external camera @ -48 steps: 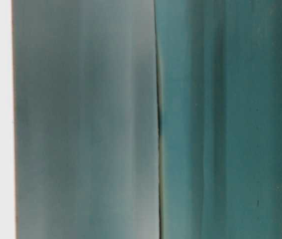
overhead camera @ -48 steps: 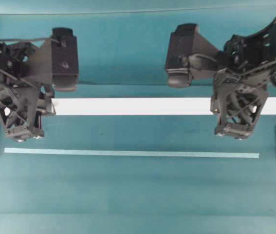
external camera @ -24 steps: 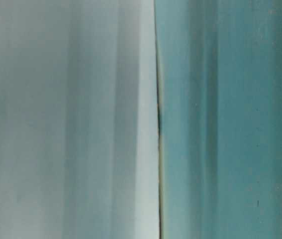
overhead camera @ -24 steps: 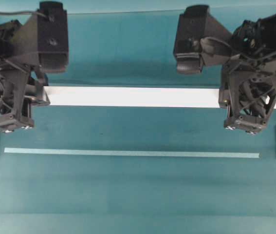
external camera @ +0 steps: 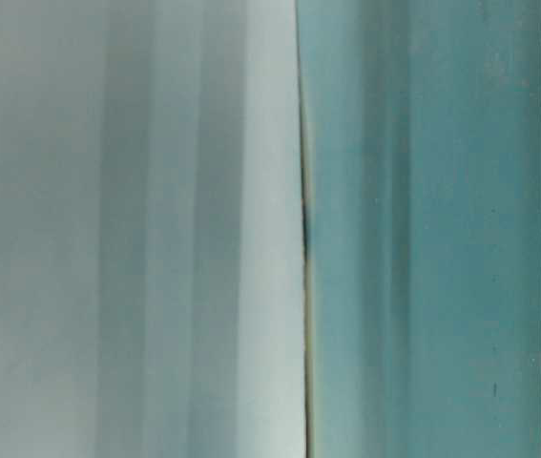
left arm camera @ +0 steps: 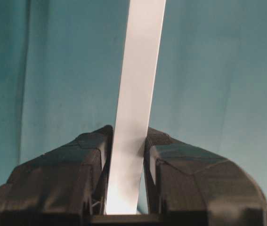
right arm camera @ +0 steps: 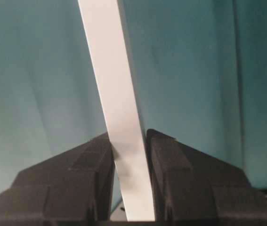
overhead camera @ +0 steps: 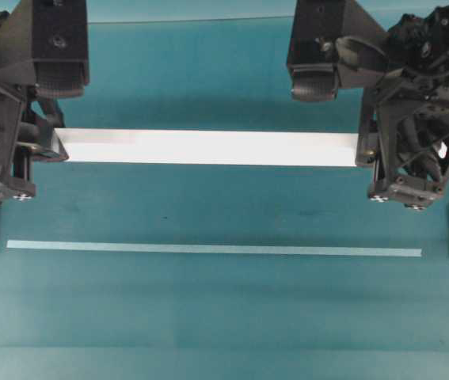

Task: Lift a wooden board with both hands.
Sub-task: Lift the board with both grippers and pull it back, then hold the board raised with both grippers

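Above the smooth teal table surface (overhead camera: 208, 317), the long, flat, matte white wooden board (overhead camera: 208, 148) spans horizontally, each end clamped between black lattice-patterned fingers: left gripper (left arm camera: 126, 150), right gripper (right arm camera: 128, 146).

Even soft light, table-level view blurred, white board (overhead camera: 208, 147) slightly overexposed

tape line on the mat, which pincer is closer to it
Right. The right pincer hangs lower in the overhead view, nearer the tape line; the left pincer sits higher. Both clamp the wooden board.
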{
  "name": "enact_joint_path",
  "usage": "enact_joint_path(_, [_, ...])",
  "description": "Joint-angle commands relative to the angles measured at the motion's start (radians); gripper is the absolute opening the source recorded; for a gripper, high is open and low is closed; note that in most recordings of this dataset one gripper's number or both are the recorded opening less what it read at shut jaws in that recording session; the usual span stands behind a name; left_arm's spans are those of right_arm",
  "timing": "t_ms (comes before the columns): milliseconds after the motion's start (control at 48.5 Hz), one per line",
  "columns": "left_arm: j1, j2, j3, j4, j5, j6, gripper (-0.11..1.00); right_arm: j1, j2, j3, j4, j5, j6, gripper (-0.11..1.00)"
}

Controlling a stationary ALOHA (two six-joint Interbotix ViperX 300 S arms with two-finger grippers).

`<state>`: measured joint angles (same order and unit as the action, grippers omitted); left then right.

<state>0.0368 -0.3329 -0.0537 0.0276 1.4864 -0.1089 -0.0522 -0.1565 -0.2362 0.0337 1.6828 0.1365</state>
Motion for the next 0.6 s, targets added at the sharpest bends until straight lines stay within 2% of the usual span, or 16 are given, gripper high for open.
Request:
enact_joint_path(0, [0.003, 0.011, -0.041, 0.002, -0.025, -0.003, 0.18, -0.003, 0.02, -0.044, 0.003, -0.025, 0.023, 0.22])
enact_joint_path(268, [0.003, 0.02, -0.072, 0.002, 0.0, -0.002, 0.18, -0.002, 0.023, -0.051, 0.003, -0.023, 0.023, 0.22])
enact_joint_path(577, [0.003, 0.052, -0.106, 0.003, 0.015, 0.035, 0.18, -0.002, 0.023, -0.054, 0.003, -0.021, 0.021, 0.22])
